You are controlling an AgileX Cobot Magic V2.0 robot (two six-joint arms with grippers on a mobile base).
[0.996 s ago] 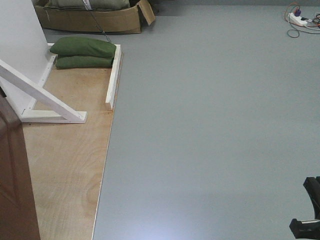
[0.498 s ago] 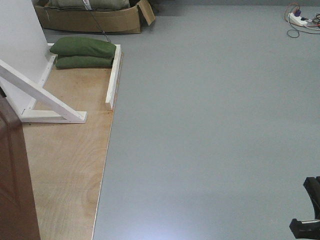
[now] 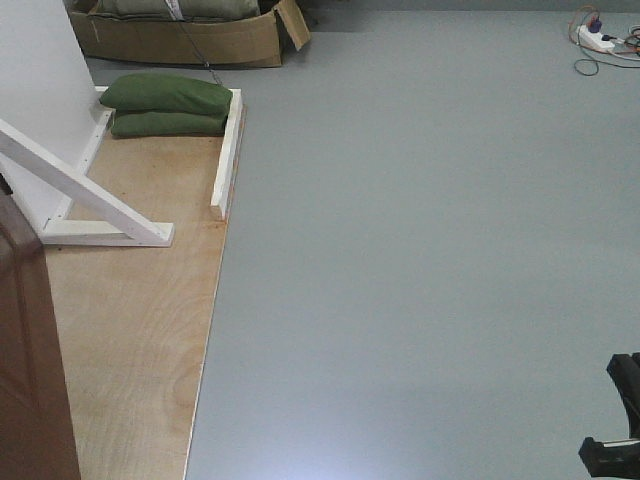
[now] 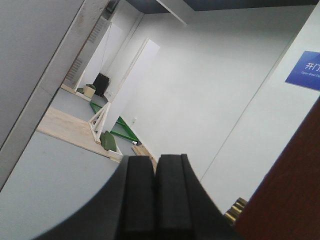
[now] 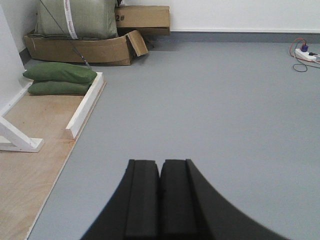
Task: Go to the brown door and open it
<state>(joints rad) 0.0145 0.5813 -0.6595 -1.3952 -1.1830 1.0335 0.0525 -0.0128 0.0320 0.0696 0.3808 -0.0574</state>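
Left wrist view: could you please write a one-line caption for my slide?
Left gripper, jaws shut, with the brown door at right; white wall and blue sign ahead.

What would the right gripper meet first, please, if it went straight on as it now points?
Nothing close: the shut right gripper aims over open grey floor and would probably meet that first; depth is unclear.

Grey floor: fills the centre and right of the front view. Plywood sheet: lies along the left side. White diagonal brace and white edge beam: rest on the sheet, upper left. Two green sandbags: stacked, touching the beam's far end. Open cardboard box: top left. Power strip with cables: top right corner. Blue sign: on a white wall, upper right of the left wrist view
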